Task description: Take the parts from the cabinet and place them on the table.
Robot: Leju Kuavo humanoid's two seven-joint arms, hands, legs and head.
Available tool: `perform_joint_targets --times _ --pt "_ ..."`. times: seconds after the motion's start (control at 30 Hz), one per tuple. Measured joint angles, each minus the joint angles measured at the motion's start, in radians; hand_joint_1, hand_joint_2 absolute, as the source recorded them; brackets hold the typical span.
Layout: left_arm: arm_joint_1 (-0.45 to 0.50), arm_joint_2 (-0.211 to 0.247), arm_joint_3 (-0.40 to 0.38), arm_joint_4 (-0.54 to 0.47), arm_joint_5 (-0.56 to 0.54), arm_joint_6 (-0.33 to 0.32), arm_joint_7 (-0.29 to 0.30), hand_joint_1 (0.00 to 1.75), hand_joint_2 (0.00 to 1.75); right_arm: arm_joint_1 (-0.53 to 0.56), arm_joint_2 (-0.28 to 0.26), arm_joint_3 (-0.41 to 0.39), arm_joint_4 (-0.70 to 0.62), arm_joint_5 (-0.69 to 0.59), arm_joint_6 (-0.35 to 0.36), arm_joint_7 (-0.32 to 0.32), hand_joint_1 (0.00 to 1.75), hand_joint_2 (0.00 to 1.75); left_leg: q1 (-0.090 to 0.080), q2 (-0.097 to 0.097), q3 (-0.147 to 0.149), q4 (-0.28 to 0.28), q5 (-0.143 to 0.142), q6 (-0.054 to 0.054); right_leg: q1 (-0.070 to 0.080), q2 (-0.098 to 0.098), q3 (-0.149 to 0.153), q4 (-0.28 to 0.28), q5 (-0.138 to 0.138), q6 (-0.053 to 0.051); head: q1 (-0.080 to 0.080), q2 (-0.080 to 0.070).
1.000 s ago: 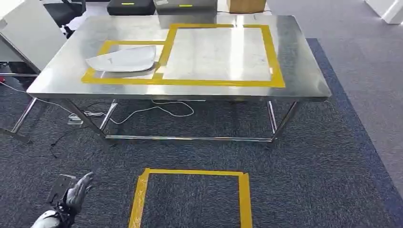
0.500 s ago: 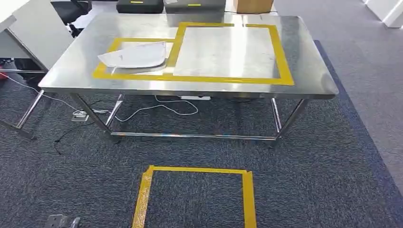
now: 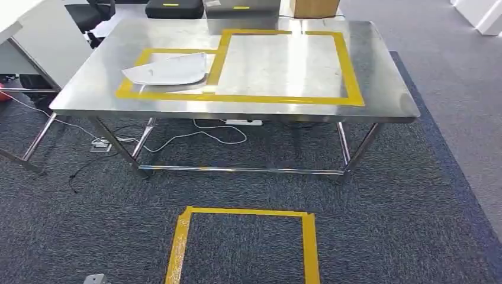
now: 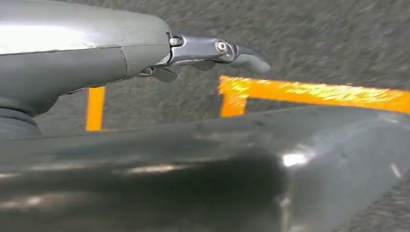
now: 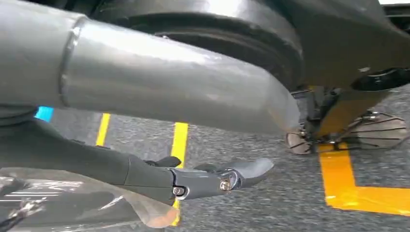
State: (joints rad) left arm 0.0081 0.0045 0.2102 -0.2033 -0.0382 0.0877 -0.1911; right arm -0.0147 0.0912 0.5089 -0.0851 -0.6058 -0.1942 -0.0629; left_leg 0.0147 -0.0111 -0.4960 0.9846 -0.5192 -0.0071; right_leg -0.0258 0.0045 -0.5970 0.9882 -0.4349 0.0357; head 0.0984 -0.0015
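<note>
A pale, curved plastic-wrapped part [image 3: 167, 68] lies in the upper left on the brushed steel table [image 3: 379, 89]. My left hand [image 4: 145, 53] lies against a dark glossy curved panel [image 4: 193, 169]; my right hand [image 5: 193, 181] against crinkled clear film [image 5: 58, 203]. Whether either grasps, I cannot tell.

steel table [image 3: 379, 89] on dark carpet [image 3: 414, 201], yellow tape outlines [image 3: 349, 71], pale curved part [image 3: 169, 69] inside the smaller outline

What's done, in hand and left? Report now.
Done: one white part lies in the smaller taped frame on the table. In hand: left hand and right hand hang over carpet; whether either holds a part is unclear. Left: probably more parts, for the larger taped frame.
</note>
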Motion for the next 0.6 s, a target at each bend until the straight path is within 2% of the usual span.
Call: perform_joint_targets --times 0.13,0.2,0.23,0.3,0.33,0.37,0.4,0.43,0.47,0.53,0.57,0.6 --pt "-0.003 -0.021 -0.01 0.003 -0.023 0.008 0.031 0.0 0.0 0.0 0.0 0.0 0.0 -0.023 -0.005 0.023 0.0 0.0 -0.004 -0.001 -0.011 0.007 0.004 0.01 -0.004 -0.001 -0.005 -0.001 0.008 0.011 0.0 0.0" --pt "-0.003 -0.029 -0.02 0.003 -0.03 0.008 0.035 0.0 0.0 0.001 0.0 0.0 0.0 -0.03 -0.006 0.028 0.0 0.0 -0.006 -0.001 -0.011 -0.004 0.015 0.022 -0.004 -0.002 -0.001 -0.012 0.018 0.022 -0.001 0.0" --pt "-0.004 -0.037 -0.021 0.003 -0.034 0.008 0.035 0.0 0.0 0.001 0.0 0.0 0.001 -0.031 -0.006 0.029 0.0 0.0 0.007 0.002 -0.007 -0.021 0.037 0.029 -0.007 -0.001 -0.006 -0.007 0.011 0.024 0.001 0.0" --pt "-0.009 -0.046 -0.022 0.004 -0.034 0.008 0.037 0.0 0.0 0.002 0.0 0.0 0.001 -0.031 -0.006 0.031 0.0 0.0 0.005 0.005 -0.019 -0.027 0.052 0.041 -0.003 -0.002 -0.038 0.065 -0.084 0.024 0.004 0.0" --pt "-0.009 -0.049 -0.023 0.004 -0.037 0.005 0.04 0.0 0.0 0.001 0.0 0.0 0.001 -0.033 -0.007 0.032 0.0 0.0 0.004 0.006 -0.032 -0.024 0.058 0.04 -0.003 -0.002 -0.066 0.162 -0.148 0.025 0.004 0.0" --pt "-0.009 -0.052 -0.025 0.004 -0.04 0.0 0.041 0.0 0.0 0.002 -0.001 0.0 0.001 -0.033 -0.007 0.034 0.0 0.0 0.003 0.007 -0.043 -0.022 0.063 0.039 -0.003 -0.002 -0.087 0.241 -0.19 0.028 0.003 0.0" --pt "-0.008 -0.055 -0.027 0.005 -0.045 -0.001 0.042 0.0 0.0 0.002 -0.001 0.0 0.001 -0.037 -0.009 0.035 0.0 0.0 0.003 0.008 -0.055 -0.018 0.069 0.036 -0.003 -0.002 -0.095 0.297 -0.214 0.03 0.003 0.0" --pt "-0.008 -0.056 -0.031 0.005 -0.049 -0.003 0.042 0.0 0.0 0.002 -0.001 0.0 0.001 -0.042 -0.01 0.038 0.0 0.0 0.003 0.008 -0.065 -0.014 0.074 0.034 -0.004 -0.002 -0.081 0.3 -0.211 0.032 0.003 0.0" --pt "-0.009 -0.062 -0.035 0.005 -0.054 -0.003 0.042 0.0 0.0 0.001 -0.001 0.0 0.001 -0.045 -0.01 0.041 0.0 0.0 0.005 0.008 -0.076 -0.009 0.078 0.031 -0.005 -0.002 -0.046 0.266 -0.19 0.033 0.003 0.0" --pt "-0.009 -0.069 -0.043 0.005 -0.054 -0.003 0.042 0.0 0.0 0.0 -0.004 0.0 0.001 -0.047 -0.012 0.044 0.0 0.0 0.013 0.007 -0.1 0.008 0.084 0.021 -0.009 -0.003 0.083 0.085 -0.121 0.038 0.003 0.0" --pt "-0.01 -0.071 -0.045 0.005 -0.054 -0.003 0.042 0.0 0.0 -0.004 -0.003 0.0 0.001 -0.047 -0.012 0.044 0.0 0.0 0.012 0.006 -0.11 0.021 0.087 0.012 -0.012 0.0 0.138 -0.007 -0.132 0.043 0.004 0.0" --pt "-0.009 -0.069 -0.046 0.006 -0.055 -0.003 0.043 0.0 0.0 -0.005 -0.003 0.0 -0.002 -0.049 -0.012 0.046 0.0 0.0 0.012 0.003 -0.119 0.024 0.092 0.003 -0.002 0.012 0.15 -0.009 -0.132 0.03 0.007 0.0"
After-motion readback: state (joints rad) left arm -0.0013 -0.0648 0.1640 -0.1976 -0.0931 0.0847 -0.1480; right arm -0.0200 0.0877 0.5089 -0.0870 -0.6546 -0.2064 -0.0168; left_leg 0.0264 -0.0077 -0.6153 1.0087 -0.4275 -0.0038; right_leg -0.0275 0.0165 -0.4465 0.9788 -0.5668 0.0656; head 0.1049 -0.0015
